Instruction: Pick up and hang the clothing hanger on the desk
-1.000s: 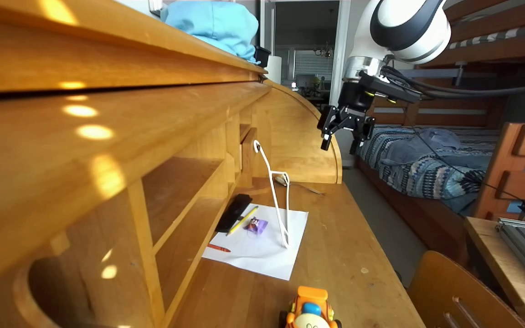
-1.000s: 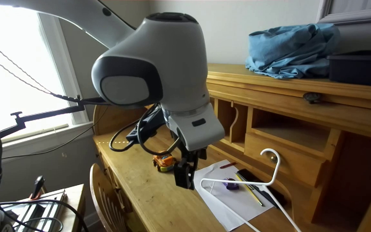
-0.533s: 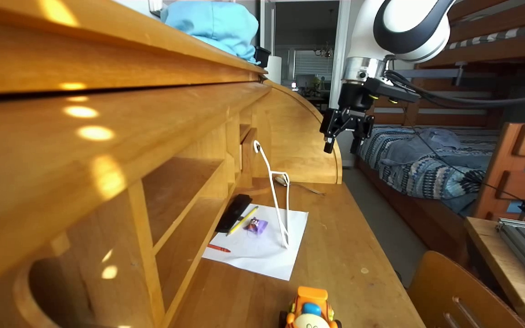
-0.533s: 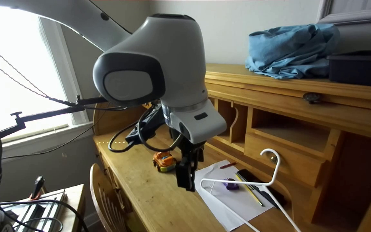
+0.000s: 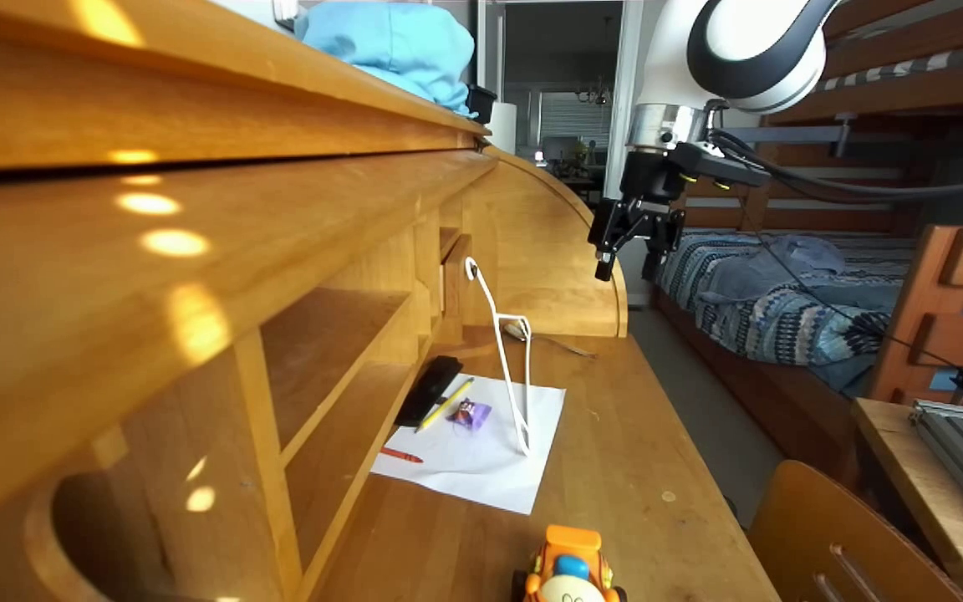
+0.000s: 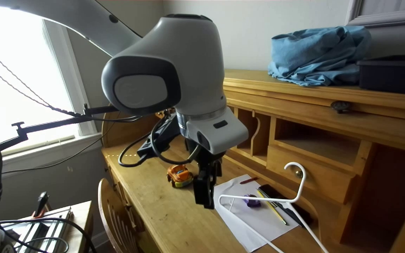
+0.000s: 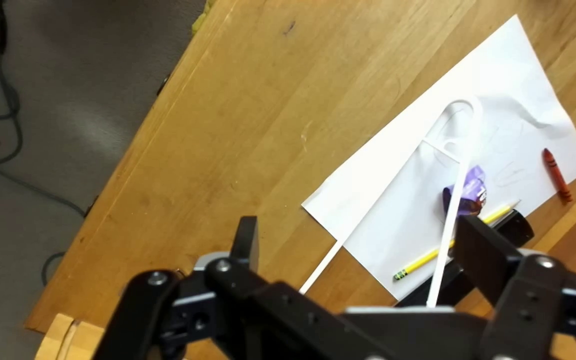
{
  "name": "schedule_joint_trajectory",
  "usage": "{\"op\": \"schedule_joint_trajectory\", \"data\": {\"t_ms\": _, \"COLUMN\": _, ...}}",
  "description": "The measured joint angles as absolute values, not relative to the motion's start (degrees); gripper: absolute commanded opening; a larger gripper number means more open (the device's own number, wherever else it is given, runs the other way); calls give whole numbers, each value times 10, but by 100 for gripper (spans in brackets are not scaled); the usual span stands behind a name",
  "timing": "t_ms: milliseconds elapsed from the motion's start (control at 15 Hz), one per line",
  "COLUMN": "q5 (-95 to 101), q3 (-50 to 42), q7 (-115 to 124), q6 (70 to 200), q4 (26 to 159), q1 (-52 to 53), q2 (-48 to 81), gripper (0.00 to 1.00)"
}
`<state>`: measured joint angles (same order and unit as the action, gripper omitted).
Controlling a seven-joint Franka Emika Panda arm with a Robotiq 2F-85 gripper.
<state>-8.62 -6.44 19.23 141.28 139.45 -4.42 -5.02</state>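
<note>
The thin white clothing hanger stands tilted above the paper, its hook high beside the drawer knob. I cannot tell whether hook and knob touch. In an exterior view the hanger is cut off by the lower edge. My gripper is open and empty, above the desk on its open-edge side, apart from the hanger. It also shows in an exterior view, left of the hanger. In the wrist view the hanger appears below and between the open fingers; its lower ends are hidden by the gripper.
A white paper sheet lies under the hanger with a yellow pencil, a purple wrapper, a red crayon and a black case. An orange toy car, cubbies, a drawer and a chair are nearby.
My gripper has turned a little more upright, staying in the same place. The hanger and the other things have not moved.
</note>
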Motion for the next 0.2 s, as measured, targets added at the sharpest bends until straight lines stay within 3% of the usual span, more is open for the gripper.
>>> {"op": "schedule_joint_trajectory", "data": {"t_ms": 200, "q5": -86, "q3": -64, "q7": 187, "q6": 1414, "q4": 1394, "q1": -44, "q2": -50, "gripper": 100}}
